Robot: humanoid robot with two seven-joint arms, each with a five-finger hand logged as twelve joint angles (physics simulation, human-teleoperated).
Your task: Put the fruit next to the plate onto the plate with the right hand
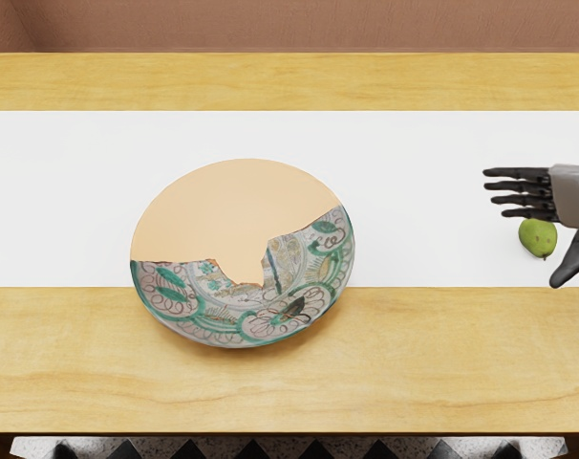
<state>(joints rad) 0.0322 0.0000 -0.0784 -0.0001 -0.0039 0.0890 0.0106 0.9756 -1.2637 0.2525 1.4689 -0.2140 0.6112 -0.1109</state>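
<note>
A wooden table is shown from above at a slant, crossed from left to right by a broad white runner. A round plate is placed at the centre of the frame, straddling the runner's lower edge. Its upper part is rendered in plain pale orange, while its lower part is covered with green and brown scrollwork.

The right hand is seen at the right edge of the frame, over the runner. Its fingers are extended flat and spread, pointed toward the left, and the thumb is angled downward; nothing is gripped.

The fruit, a small green pear, is located on the runner at the right of the frame. It is seen just below the fingers and just left of the thumb, and is well apart from the plate.
</note>
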